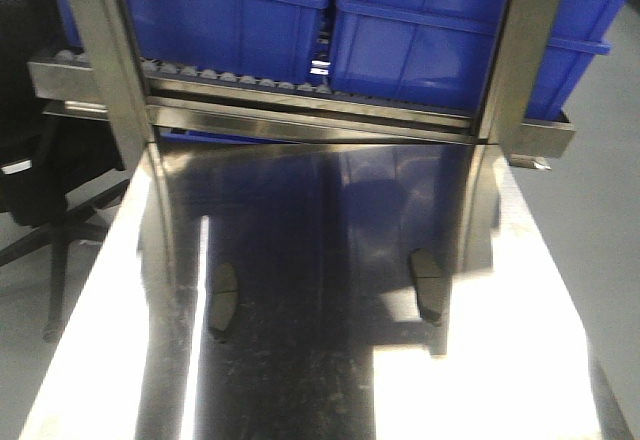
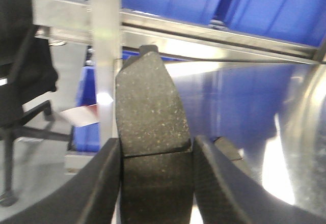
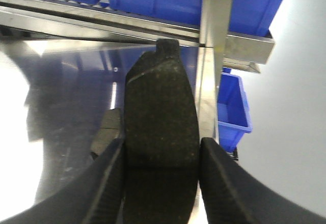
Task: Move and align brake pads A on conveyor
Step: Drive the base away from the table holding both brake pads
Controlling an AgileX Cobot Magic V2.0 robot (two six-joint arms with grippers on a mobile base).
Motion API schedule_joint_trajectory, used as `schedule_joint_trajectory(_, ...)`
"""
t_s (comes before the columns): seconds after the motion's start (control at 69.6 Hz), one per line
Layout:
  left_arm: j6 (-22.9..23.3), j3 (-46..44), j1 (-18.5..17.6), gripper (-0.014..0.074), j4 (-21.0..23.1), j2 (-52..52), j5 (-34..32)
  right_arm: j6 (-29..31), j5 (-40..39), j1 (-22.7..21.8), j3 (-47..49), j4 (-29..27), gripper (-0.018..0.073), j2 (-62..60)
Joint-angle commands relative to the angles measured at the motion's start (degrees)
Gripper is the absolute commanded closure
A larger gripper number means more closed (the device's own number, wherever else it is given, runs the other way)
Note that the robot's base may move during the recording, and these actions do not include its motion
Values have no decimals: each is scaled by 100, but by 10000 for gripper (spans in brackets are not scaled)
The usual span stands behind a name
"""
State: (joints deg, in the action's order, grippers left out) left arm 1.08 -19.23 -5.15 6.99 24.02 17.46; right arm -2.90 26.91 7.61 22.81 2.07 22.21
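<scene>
Brake pad [image 2: 147,102] clamped in left tool [image 2: 156,147], jutting forward (right tool [image 3: 162,145] likewise, second pad [image 3: 160,96]).

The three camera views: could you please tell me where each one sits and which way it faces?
Exterior front-facing: high, looking forward and down over the steel tabletop to the roller track and blue bins; two brake pads show; no robot part.
Left wrist: behind the left tool, facing forward; fingers clamp the left-held pad.
Right wrist: behind the right tool, facing forward; clamps the right-held pad.
Shared: tabletop, track and bins.
</scene>
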Motion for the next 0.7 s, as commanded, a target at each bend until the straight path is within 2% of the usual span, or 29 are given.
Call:
schedule_joint_trajectory(0.0,46,-161,-17,603,62,27,-600,27,-510,-2,168,51,566,21)
schedule_joint_trajectory(0.69,46,-161,-17,603,62,27,-600,27,-510,-2,168,47,566,21)
